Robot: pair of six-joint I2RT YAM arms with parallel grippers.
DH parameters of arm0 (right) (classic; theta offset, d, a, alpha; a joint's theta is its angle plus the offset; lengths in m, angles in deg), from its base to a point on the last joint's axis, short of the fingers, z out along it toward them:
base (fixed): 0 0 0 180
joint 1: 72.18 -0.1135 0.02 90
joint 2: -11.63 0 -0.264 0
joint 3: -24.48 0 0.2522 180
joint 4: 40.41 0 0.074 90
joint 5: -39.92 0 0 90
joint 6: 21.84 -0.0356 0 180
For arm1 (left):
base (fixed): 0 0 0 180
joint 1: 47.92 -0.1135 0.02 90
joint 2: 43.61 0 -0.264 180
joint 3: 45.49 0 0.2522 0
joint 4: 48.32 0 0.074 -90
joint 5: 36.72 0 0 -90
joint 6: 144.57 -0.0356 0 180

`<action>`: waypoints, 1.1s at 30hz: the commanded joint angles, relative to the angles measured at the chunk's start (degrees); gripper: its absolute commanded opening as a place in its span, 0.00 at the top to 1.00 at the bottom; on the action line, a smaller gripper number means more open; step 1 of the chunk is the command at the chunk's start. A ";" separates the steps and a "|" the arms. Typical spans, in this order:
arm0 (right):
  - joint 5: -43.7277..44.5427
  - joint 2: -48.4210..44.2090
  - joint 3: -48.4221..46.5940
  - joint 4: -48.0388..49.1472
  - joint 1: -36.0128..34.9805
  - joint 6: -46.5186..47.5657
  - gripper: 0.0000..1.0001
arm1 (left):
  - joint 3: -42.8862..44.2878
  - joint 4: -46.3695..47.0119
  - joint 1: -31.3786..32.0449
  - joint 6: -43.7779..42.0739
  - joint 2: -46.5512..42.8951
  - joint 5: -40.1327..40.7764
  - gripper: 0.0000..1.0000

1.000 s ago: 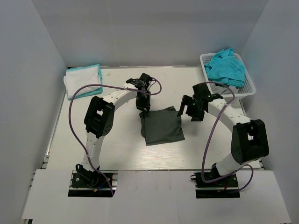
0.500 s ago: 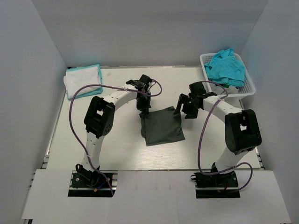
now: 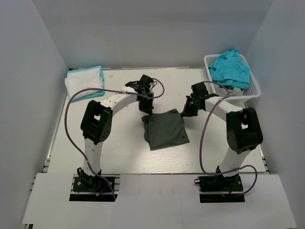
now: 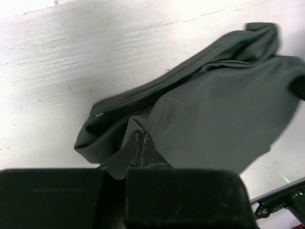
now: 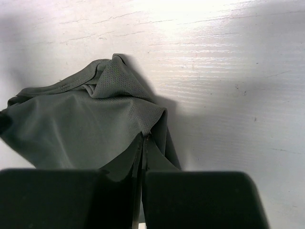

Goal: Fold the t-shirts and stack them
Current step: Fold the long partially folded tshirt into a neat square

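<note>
A dark charcoal t-shirt [image 3: 165,129] lies folded in the middle of the table. My left gripper [image 3: 147,113] is shut on its far left corner, and the cloth [image 4: 209,114] bunches up around the fingertips. At the far right corner my right gripper [image 3: 185,113] is shut on the same shirt [image 5: 81,129], with fabric pinched between the closed jaws. A folded white t-shirt with turquoise beneath it [image 3: 85,81] rests at the back left. Crumpled turquoise t-shirts [image 3: 230,67] fill the basket.
The white lattice basket [image 3: 255,88] stands at the back right corner. Grey walls close in the table on three sides. Purple cables loop from both arms over the table.
The right gripper has moved left to the shirt's far right corner and shut on it. The left gripper has also closed on its corner, lifting the cloth slightly.
</note>
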 commanded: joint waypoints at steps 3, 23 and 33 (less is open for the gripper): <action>0.51 -4.67 -0.86 1.31 -0.22 0.86 1.00 | -0.23 1.99 0.25 0.74 -8.91 -2.27 1.00; -4.93 -7.32 -3.23 3.15 -0.56 6.04 1.00 | -11.04 0.59 -0.28 6.80 -21.57 9.41 1.00; -7.66 3.31 -9.02 9.83 -1.36 6.40 1.00 | -18.86 7.35 -2.82 10.41 -19.56 16.53 1.00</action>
